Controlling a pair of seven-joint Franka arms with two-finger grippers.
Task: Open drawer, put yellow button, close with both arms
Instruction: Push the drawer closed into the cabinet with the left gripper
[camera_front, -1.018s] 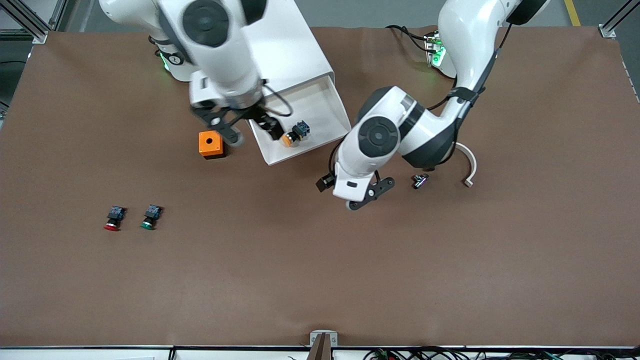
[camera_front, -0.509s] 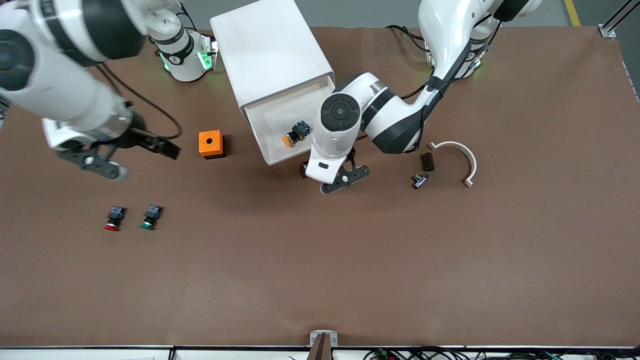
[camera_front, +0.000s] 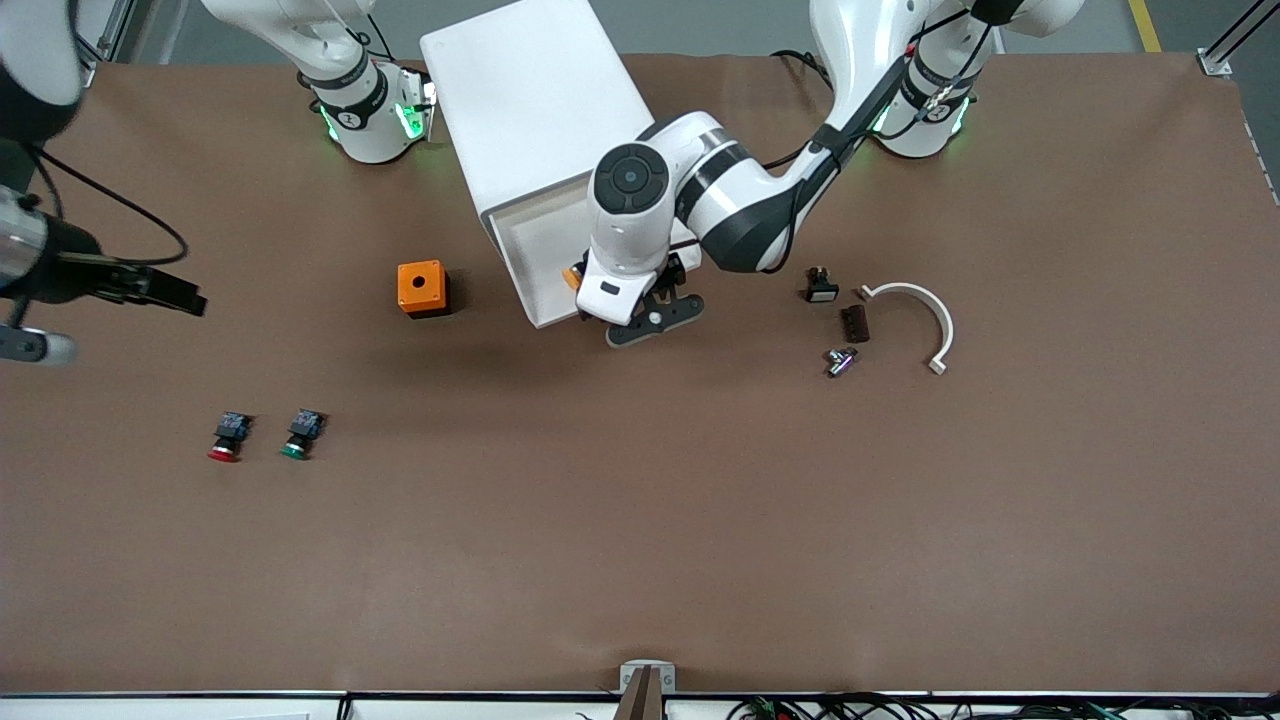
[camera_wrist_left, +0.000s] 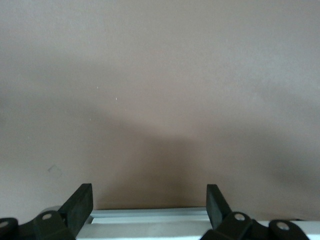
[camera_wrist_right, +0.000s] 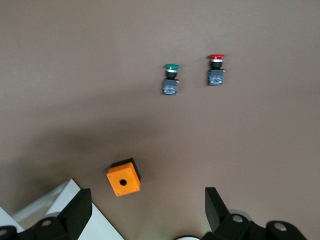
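2 open grippers: left gripper (camera_front: 655, 318) hides yellow button (camera_front: 572, 277) in drawer (camera_front: 540, 260); right gripper (camera_wrist_right: 145, 207) above bare table.

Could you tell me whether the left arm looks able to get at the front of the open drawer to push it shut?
Probably yes. The left gripper, fingers open, is already at the front edge of the drawer, and the table before it is bare. The right gripper is moving toward its own end.
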